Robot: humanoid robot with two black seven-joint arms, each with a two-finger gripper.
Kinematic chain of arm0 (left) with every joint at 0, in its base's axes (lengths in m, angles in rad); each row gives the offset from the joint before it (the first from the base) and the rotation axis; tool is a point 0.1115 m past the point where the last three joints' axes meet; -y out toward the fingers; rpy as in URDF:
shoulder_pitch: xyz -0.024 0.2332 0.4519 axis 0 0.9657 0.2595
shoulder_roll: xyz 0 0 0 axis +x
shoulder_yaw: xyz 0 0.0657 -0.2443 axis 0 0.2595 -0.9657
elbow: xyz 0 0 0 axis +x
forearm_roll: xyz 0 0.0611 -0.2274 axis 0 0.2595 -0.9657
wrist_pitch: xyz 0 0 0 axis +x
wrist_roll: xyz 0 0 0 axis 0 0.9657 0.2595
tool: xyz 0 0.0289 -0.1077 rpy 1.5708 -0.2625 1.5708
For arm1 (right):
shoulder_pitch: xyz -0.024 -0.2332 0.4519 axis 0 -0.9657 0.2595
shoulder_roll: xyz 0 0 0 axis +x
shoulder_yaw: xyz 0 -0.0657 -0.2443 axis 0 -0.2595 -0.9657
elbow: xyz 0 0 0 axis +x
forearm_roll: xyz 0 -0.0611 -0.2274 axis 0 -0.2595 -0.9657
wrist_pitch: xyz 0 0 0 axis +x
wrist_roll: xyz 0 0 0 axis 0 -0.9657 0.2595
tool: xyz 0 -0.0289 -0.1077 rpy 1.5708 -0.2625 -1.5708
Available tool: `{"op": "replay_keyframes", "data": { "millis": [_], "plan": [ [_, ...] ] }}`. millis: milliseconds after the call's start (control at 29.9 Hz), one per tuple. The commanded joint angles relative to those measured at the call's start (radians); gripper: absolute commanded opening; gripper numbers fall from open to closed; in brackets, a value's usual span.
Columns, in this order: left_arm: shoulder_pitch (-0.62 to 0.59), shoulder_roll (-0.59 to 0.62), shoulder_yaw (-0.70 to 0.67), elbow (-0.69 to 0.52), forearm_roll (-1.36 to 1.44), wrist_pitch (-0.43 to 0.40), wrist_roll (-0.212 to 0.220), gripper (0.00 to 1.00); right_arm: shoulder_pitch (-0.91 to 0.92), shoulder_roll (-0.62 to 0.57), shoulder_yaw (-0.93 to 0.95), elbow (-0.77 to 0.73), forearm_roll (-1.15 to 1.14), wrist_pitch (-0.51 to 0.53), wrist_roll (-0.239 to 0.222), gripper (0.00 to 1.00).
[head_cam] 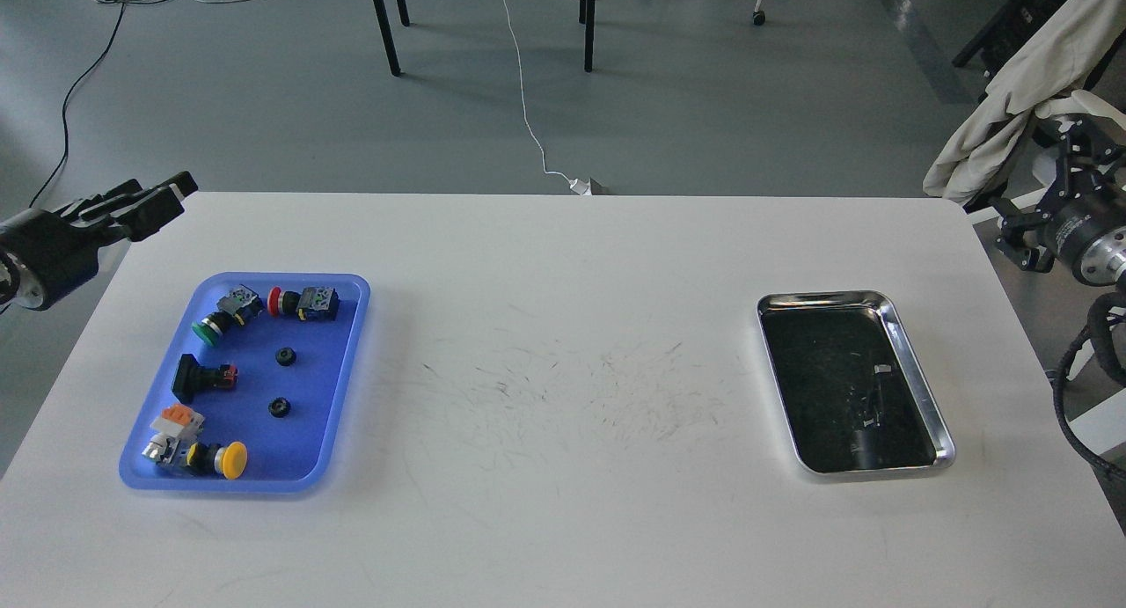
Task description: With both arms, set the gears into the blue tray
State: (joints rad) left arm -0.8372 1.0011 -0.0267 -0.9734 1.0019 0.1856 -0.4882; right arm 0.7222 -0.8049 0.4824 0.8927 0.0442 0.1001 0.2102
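The white desk (563,520) is bare along its near edge and scuffed with fine dark marks around the middle. On its left side lies the blue tray (347,362), long side running away from the viewer. In the tray's near left corner sit a yellow push-button (230,459) and, just behind it to the left, an orange-topped switch (174,420). Further in, a black switch with a red end (204,377) lies near the left rim. The two gears are on the tray floor right of centre, apart from each other and from the switches: the nearer gear (279,406) and the farther gear (285,355). Along the far rim rest a green push-button (214,322) and a red push-button (301,302).

On the right side of the desk, well apart from the blue tray, lies a silver metal tray (919,375) with a dark, reflective inside.

The left gripper (154,199) hangs off the desk's far left corner, above the floor and clear of the blue tray, holding nothing; its fingers look close together, but they are too dark to tell apart for certain. The right gripper (1082,164) is beyond the desk's right edge, seen nearly end-on against a beige cloth (1020,80); its fingers are wide open.

Beyond the desk, grey floor carries a white cable (525,106) and dark chair legs (387,23).
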Motion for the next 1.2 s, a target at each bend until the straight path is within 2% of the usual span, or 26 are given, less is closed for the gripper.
{"op": "replay_keyframes", "data": {
  "millis": [0, 201, 301, 401, 535, 836, 970, 1070, 1170],
  "plan": [
    [0.001, -0.009, -0.004, 0.001, -0.135, 0.009, 0.0, 0.94, -0.001, -0.023, 0.001, 0.025, 0.002, 0.033, 0.0, 0.99],
    [-0.011, -0.015, -0.048, -0.005, -0.253, -0.015, 0.0, 0.97, 0.0, -0.062, 0.001, 0.046, 0.0, 0.032, -0.003, 0.99],
    [-0.01, -0.025, -0.101, 0.005, -0.319, -0.09, 0.0, 0.97, 0.002, -0.065, 0.025, 0.052, 0.031, 0.018, -0.006, 0.99],
    [-0.013, -0.079, -0.159, 0.028, -0.402, -0.143, 0.0, 0.98, -0.001, -0.059, 0.031, 0.057, 0.11, -0.02, -0.005, 0.99],
    [-0.013, -0.145, -0.193, 0.084, -0.451, -0.147, 0.0, 0.98, 0.0, -0.036, 0.048, 0.071, 0.115, -0.092, -0.003, 0.99],
    [-0.034, -0.266, -0.288, 0.162, -0.684, -0.204, 0.0, 0.98, 0.011, -0.008, 0.028, 0.201, 0.108, -0.082, 0.0, 0.99],
    [-0.039, -0.355, -0.406, 0.174, -0.781, -0.297, 0.141, 0.98, -0.001, 0.064, 0.021, 0.212, 0.108, -0.069, 0.005, 0.99],
    [-0.046, -0.377, -0.443, 0.176, -0.802, -0.298, 0.242, 0.98, 0.011, 0.119, 0.051, 0.199, 0.112, -0.089, -0.002, 0.99],
    [-0.049, -0.403, -0.516, 0.177, -0.913, -0.304, 0.382, 0.98, 0.013, 0.145, 0.106, 0.199, 0.134, -0.091, -0.006, 0.99]
  ]
}}
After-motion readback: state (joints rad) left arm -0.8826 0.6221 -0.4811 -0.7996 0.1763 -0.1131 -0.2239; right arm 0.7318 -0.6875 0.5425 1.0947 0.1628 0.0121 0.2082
